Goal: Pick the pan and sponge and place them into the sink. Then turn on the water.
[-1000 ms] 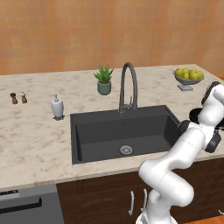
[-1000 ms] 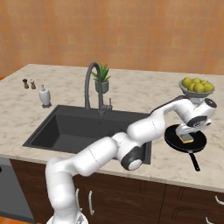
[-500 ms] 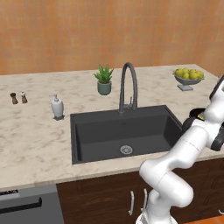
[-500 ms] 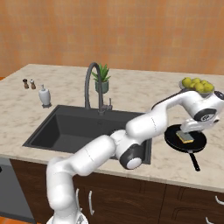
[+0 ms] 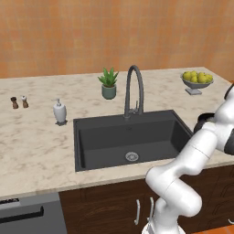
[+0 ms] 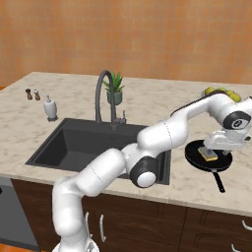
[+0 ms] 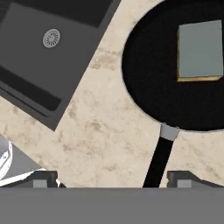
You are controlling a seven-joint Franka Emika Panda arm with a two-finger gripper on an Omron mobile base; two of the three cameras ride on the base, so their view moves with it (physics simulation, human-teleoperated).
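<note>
Sitting at the far left of the counter, the shakers and soap dispenser play no part here. Next comes the sink, dark and bare down to its drain, with the faucet arched over it and no stream falling. Neither task thing is in the basin yet.

Further right, on the counter just beside the sink, lies the pan, its handle pointing toward the counter's front edge. The sponge rests inside the pan, grey-green side up, near the middle of the pan floor.

Over the last second the arm has shifted only slightly, and the gripper still hovers low over the pan. In the hand view the handle runs up between the two fingertips, which are spread wide on either side of it and pinch nothing.

That lineup suggests the handle is the intended grasp; lifting the pan would likely carry the sponge along. The fruit bowl stands at the far right, well apart.
</note>
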